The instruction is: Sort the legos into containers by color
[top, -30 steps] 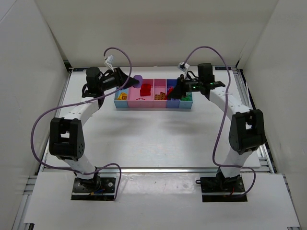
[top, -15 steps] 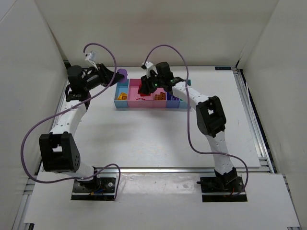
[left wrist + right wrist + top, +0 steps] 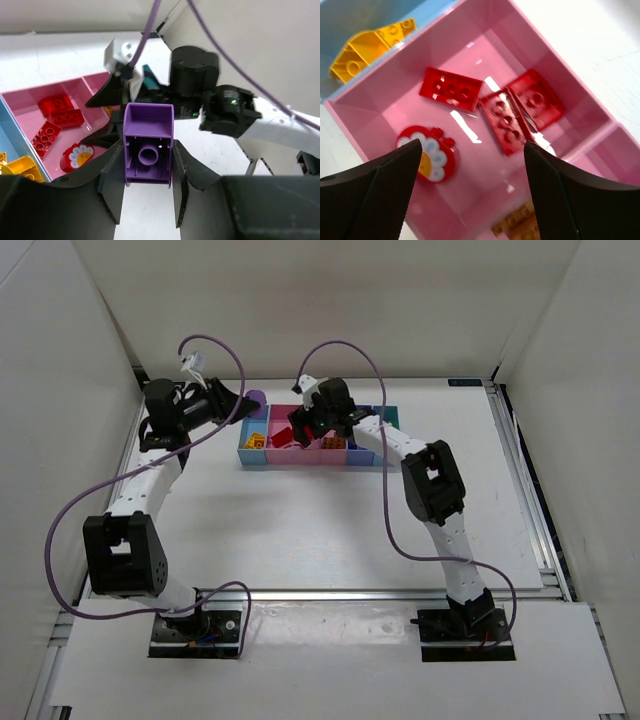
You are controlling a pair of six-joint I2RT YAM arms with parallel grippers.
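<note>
Purple lego [image 3: 148, 145] is clamped in left gripper [image 3: 148, 175] jaws at lower centre; right gripper [image 3: 470, 150] jaws are held apart over pink compartment [image 3: 405, 107] holding red legos [image 3: 451, 89].

The right gripper [image 3: 471, 145], jaws wide apart, hangs over a pink compartment [image 3: 485, 45] holding three red bricks [image 3: 451, 88] and a red flower piece [image 3: 432, 157]; a yellow brick [image 3: 367, 47] lies in the adjoining blue compartment [image 3: 350, 15].

Bright, even light fell from overhead, leaving only soft, faint shadows on the white table [image 3: 320, 530]. White glare streaked the glossy floor of the pink compartment [image 3: 482, 167] in the right wrist view, whose near bottom edge was blurred
</note>
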